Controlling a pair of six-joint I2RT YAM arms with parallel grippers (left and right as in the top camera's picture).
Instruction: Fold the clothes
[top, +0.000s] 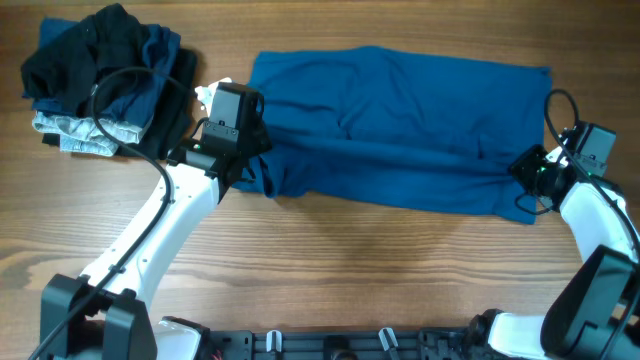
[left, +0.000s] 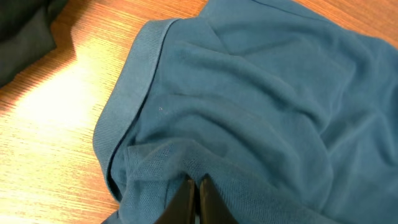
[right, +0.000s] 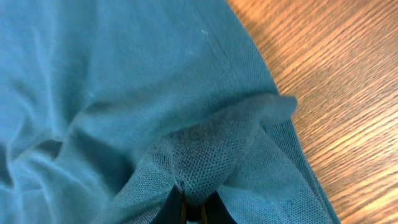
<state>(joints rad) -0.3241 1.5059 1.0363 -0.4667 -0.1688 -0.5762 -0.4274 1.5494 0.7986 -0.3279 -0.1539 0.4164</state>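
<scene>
left hand (left: 194, 185) pinching clothes (top: 400, 125), right hand (right: 191, 208) too

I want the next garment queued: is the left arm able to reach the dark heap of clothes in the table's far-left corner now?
Likely not yet: the left fingers are shut on the mid-blue cloth shirt. The dark heap lies close, nothing between, once they release.

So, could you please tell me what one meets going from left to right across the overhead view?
Pile of dark garments → left gripper, pinching the cloth → blue shirt → right gripper, pinching its right end.
</scene>
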